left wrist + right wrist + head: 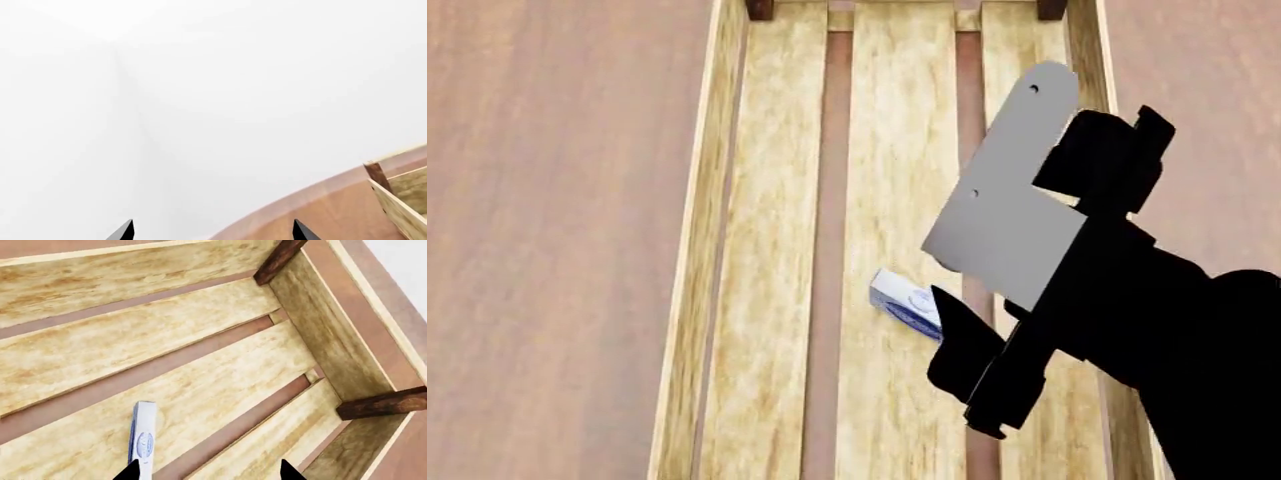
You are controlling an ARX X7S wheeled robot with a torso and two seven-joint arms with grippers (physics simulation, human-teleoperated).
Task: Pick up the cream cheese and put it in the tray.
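Observation:
The cream cheese (905,303), a small white box with a blue oval logo, is inside the tray (723,250) on a middle slat, and seems to stand on a narrow side. My right gripper (968,365) hangs just over it, open and empty. In the right wrist view the box (143,432) shows edge-on next to one fingertip (132,471) of the right gripper (211,471), over the tray's slats (220,385). My left gripper (213,232) is open and empty, beside a corner of the tray (400,200); it is out of the head view.
The tray rests on a brown wooden table (547,200), whose rounded edge shows in the left wrist view (313,210) against a white wall. Dark corner posts (380,404) stand at the tray's end. My right arm (1174,330) covers the tray's right side.

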